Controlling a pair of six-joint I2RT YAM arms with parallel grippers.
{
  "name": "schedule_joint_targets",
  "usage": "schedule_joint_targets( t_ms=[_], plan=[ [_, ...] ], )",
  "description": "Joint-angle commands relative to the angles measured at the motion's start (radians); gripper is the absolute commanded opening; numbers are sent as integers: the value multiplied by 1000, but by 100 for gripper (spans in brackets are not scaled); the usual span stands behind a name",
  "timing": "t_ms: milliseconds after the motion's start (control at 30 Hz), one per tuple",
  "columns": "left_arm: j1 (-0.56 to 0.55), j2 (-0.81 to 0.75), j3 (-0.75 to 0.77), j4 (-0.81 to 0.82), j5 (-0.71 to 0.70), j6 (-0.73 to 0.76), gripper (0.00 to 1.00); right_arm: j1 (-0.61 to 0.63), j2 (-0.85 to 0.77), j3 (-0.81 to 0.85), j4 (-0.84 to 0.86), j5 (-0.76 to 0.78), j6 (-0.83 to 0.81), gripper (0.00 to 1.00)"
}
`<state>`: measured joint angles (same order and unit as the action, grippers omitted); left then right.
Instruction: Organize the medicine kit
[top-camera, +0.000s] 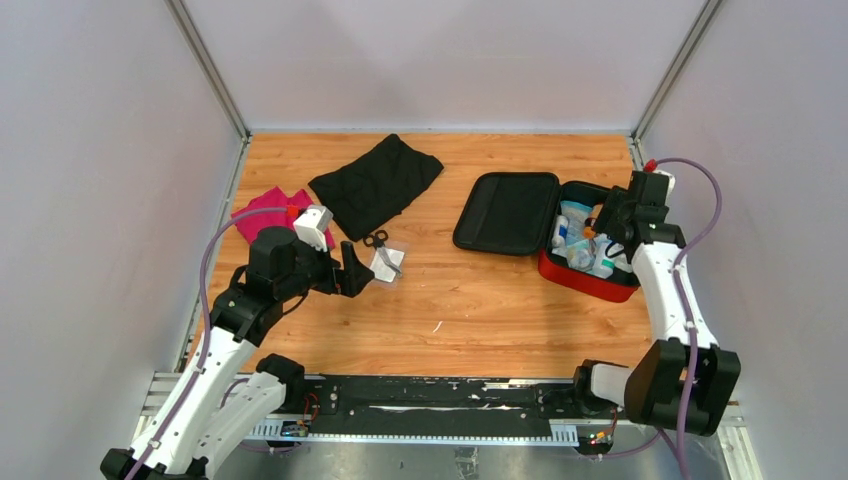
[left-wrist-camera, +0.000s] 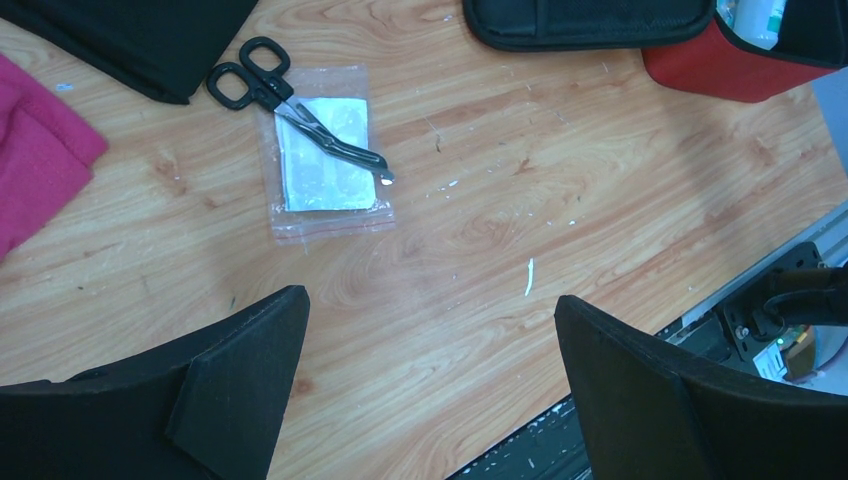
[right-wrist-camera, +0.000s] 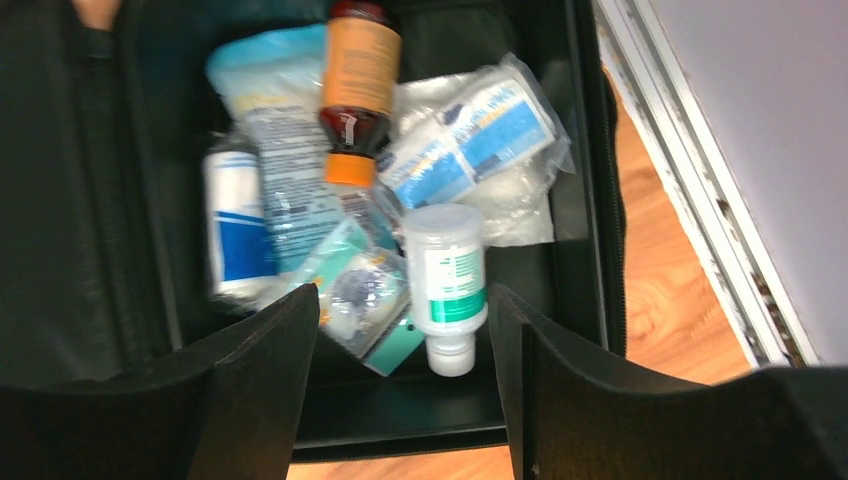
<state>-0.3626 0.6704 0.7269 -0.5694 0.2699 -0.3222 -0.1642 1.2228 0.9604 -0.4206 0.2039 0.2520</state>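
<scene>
A black cloth (top-camera: 377, 184) lay crumpled at the far middle of the wooden table (top-camera: 480, 320); a magenta cloth (top-camera: 262, 209) sat bunched just left of it, near the left wall; a small white fleck (top-camera: 437, 326) marked the bare wood towards the near edge; a metal rail (top-camera: 440, 405) ran along that edge.

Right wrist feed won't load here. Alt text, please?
The right gripper, open, hangs above the open, black-lined red medicine kit. Inside lie a white green-labelled bottle, an amber orange-labelled bottle and clear-wrapped blue-and-white packets.
</scene>
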Motion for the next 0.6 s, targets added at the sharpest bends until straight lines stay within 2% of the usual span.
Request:
schedule_joint_targets(
  t_ms=[0,167,300,567],
  plan=[
    [-4,-4,-7,22,2,5,100,0,-77,39,-28,-146,15,66],
    [-4,-3,-6,16,-19,0,100,113,-90,62,-45,-187,-21,64],
    [-4,-2,-6,14,-30,-3,100,288,-43,103,-84,-229,-100,64],
    [-4,3,-4,7,-52,-7,100,547,55,128,-73,-253,-162,63]
  ],
)
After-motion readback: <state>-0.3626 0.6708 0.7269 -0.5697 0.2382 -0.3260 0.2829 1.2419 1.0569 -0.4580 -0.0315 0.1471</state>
